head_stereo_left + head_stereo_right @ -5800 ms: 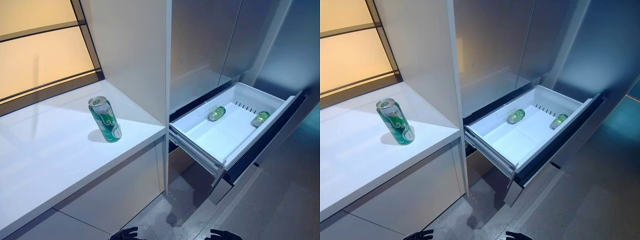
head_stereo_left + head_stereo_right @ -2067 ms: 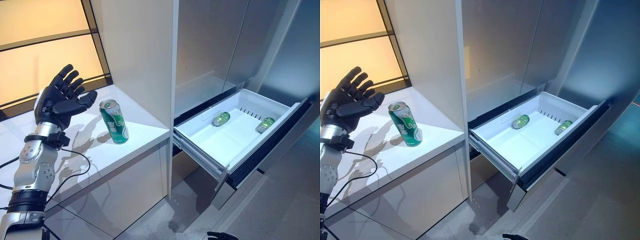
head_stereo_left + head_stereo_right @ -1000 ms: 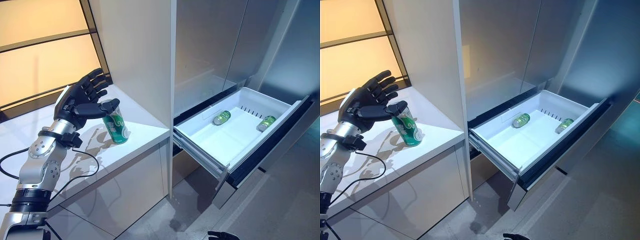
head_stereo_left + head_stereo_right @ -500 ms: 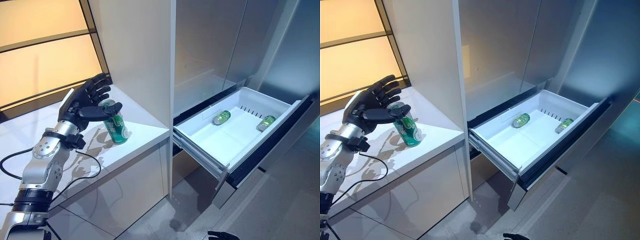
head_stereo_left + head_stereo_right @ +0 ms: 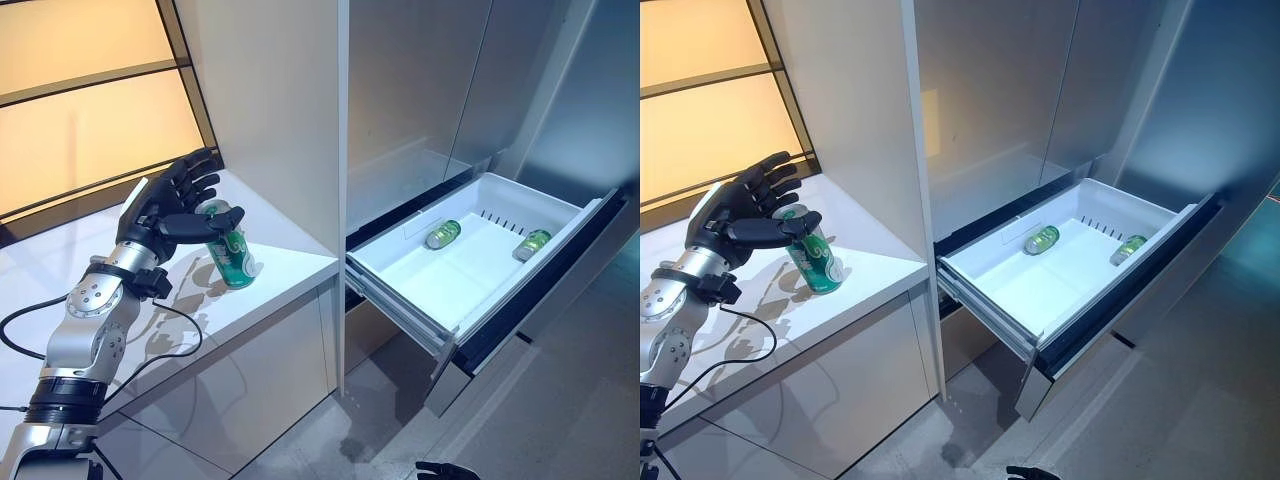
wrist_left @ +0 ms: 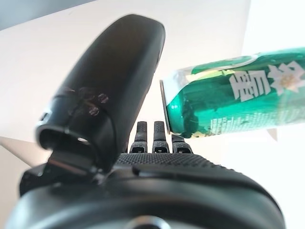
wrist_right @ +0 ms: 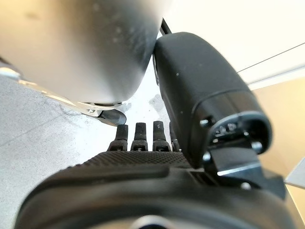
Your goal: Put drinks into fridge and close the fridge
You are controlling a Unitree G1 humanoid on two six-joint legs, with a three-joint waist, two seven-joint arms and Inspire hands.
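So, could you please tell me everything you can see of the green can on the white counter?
The green can looks like metal, with white swirls and lettering and a silver top. It stands on the white counter near its front corner, upright. The left hand is at its upper part, thumb across the front near the rim and fingers spread behind, not closed round it. Whether they touch it is unclear.

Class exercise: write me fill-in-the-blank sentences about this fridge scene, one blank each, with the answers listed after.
1. The upright green can stands on the white ____.
2. The open fridge drawer already holds ____ cans lying on their sides.
3. The ____ hand reaches around the top of the upright can, fingers spread.
4. The fridge drawer stands ____.

Missing words: counter; two; left; open
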